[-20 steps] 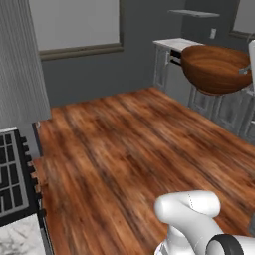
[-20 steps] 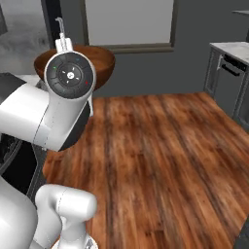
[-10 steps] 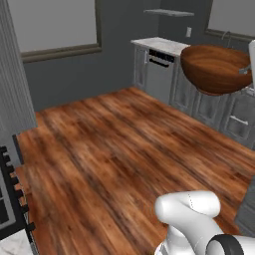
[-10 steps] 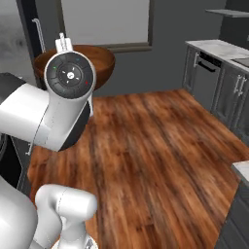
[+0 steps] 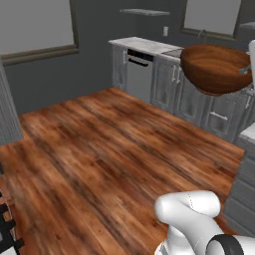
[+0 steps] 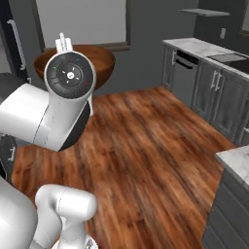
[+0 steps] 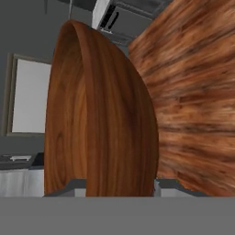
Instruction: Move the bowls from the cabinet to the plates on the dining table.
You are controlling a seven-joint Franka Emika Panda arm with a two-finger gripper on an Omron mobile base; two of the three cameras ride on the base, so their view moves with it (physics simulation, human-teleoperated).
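One brown bowl (image 5: 215,68) is riding in the gripper (image 7: 114,186), jaws clamped across its rim, held high above the wooden floor (image 5: 109,149) and extending straight ahead of the fingertips.

base views: behind arm, facing wood floor (image 5: 99,149), both sharing it | hand view: close on brown bowl (image 7: 101,119)

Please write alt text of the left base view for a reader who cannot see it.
A brown bowl hangs in the air at the upper right, above a wooden floor. Behind it, grey cabinets with a marble top run along a dark wall, and the robot's white arm rises at the lower right.
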